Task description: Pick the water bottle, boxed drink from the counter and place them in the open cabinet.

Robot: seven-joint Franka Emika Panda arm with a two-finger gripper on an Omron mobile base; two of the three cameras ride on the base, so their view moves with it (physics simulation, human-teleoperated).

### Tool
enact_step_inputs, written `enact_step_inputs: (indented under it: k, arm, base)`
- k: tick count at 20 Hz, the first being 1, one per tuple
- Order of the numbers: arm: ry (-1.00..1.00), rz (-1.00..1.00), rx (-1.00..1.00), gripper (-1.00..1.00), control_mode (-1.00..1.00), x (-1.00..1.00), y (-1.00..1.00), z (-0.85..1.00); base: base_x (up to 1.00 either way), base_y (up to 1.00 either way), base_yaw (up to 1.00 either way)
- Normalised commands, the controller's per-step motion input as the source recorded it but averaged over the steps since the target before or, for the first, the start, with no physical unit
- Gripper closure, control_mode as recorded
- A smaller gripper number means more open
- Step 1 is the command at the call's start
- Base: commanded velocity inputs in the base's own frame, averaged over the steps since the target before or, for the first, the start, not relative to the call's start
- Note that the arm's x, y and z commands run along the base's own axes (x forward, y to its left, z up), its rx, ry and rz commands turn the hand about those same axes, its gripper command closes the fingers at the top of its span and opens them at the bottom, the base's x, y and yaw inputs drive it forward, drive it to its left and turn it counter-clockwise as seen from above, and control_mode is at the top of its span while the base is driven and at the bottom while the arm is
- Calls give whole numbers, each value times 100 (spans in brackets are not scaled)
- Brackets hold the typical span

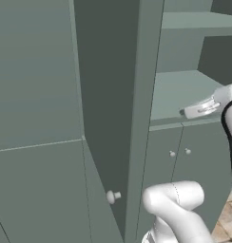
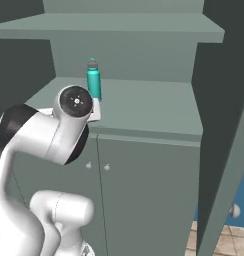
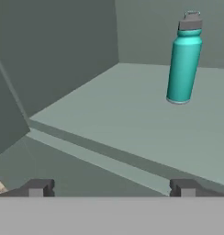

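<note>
Upright on the open cabinet (image 2: 144,107) shelf, the slim teal, grey-capped water bottle (image 3: 183,59) faces the spread, empty hand (image 3: 111,188).

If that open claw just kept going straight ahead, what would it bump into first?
Probably the shelf: the gripper points down at the bare shelf of the open cabinet, near its front edge. The water bottle stands off to one side, though depth is unclear.

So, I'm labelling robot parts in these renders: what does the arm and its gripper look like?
The arm is glossy white with rounded, tube-like links and dark black bands at the joints. One joint ends in a round dark cap with a small pale centre mark. A thin black cable runs along the white link at the edge of the left base view. The gripper has two small, blocky dark grey fingers.
</note>
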Motion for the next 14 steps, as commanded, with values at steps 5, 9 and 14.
enact_step_inputs:
  k: [5,9,14]
  arm:
    - [0,16,0,-100,-100,-72,0,-13]
    - [0,7,-4,-100,-100,-62,13,-32]
    - [0,1,-6,-100,-100,-29,15,-29]
  base:
    - [0,0,0]
    - [0,0,0]
    - [0,0,0]
